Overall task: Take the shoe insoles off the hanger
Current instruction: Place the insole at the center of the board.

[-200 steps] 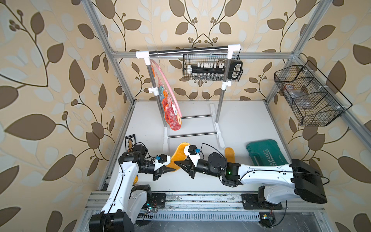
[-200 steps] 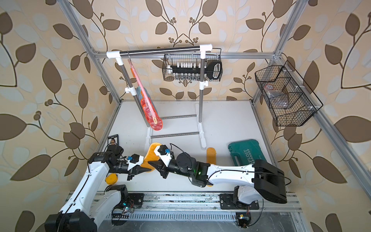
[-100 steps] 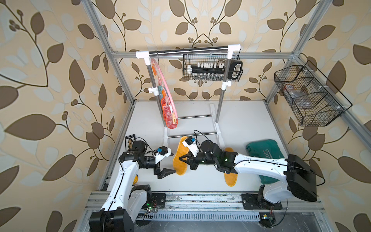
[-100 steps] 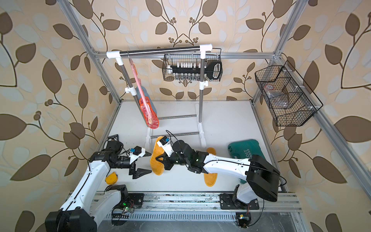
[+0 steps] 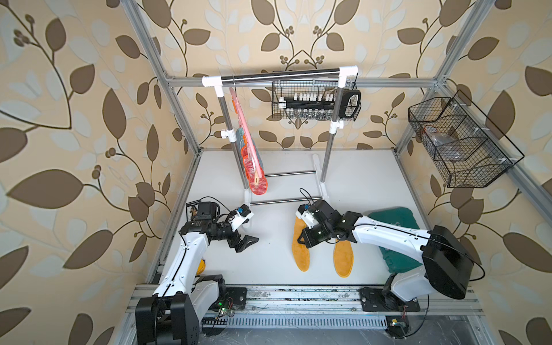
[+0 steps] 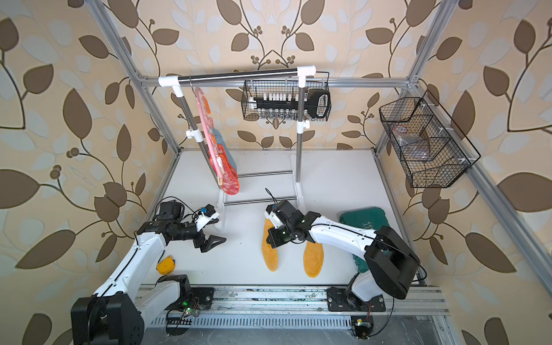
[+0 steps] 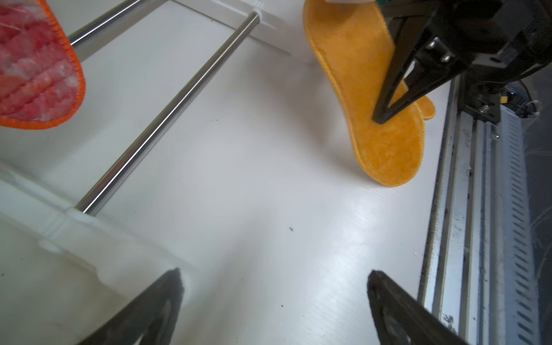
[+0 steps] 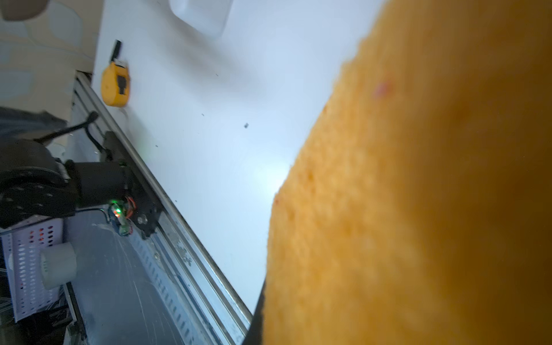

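Note:
The pink hanger [image 5: 246, 131] hangs from the rack's top rail with mottled red-and-white shoe insoles [image 5: 258, 182] and a grey-blue one [image 5: 239, 137] clipped to it. Both top views show two fuzzy orange insoles: one held above the table in my right gripper [image 5: 302, 239], the other [image 5: 343, 260] on the table just right of it. The right gripper is shut on the left orange insole [image 7: 385, 143], which fills the right half of the right wrist view [image 8: 418, 209]. My left gripper [image 5: 248, 239] stands open and empty [image 7: 274, 277] over bare table, well left of that insole.
A dark green case [image 5: 394, 218] lies behind the right arm. A yellow tape measure [image 6: 165, 265] sits by the left arm's base. The steel rack's base rods [image 7: 167, 113] cross the table mid-way. Wire baskets [image 5: 316, 101] [image 5: 460, 143] hang at the back and on the right wall.
The left gripper opened, let go of the orange insole and drew back left. The right gripper closed and carried that insole rightward, down beside the other orange one.

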### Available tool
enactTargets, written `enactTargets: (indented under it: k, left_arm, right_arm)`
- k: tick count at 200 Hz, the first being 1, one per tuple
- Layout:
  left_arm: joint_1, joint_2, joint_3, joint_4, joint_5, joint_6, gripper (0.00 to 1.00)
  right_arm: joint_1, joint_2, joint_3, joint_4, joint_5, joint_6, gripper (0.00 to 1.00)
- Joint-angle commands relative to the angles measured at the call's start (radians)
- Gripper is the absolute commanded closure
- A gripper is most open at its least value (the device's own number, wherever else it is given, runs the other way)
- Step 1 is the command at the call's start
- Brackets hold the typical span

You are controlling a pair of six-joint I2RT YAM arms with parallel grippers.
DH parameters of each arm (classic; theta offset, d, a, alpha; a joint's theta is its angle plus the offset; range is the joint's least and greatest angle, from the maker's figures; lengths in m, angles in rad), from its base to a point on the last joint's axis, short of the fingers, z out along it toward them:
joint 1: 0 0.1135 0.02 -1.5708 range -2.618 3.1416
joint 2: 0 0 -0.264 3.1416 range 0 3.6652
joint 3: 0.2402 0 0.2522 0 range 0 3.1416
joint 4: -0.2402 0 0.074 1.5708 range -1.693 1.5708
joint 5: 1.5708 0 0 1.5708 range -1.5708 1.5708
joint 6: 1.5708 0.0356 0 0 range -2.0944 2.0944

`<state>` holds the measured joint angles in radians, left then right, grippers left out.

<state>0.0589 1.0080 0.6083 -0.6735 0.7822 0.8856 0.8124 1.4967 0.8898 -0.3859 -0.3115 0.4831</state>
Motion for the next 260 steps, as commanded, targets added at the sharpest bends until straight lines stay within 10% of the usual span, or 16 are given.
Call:
enactTargets:
  k: [1,33,91,260]
  left_arm:
    - [0.032,0.005,0.002,0.021,-0.079,-0.043,0.01]
    - [0.087,0.024,0.006,0.009,-0.052,-0.048,0.01]
    - [0.097,0.027,0.005,-0.001,-0.034,-0.045,0.01]
    - [0.101,0.014,0.003,-0.013,-0.024,-0.034,0.01]
  right_arm:
    - [-0.044,0.029,-0.034,-0.148,0.061,-0.044,1.0]
    - [-0.1,0.077,-0.06,-0.147,0.108,-0.044,1.0]
    - [-0.102,0.117,-0.064,-0.16,0.214,-0.039,0.63]
    - [-0.102,-0.053,-0.184,-0.201,0.328,0.069,0.54]
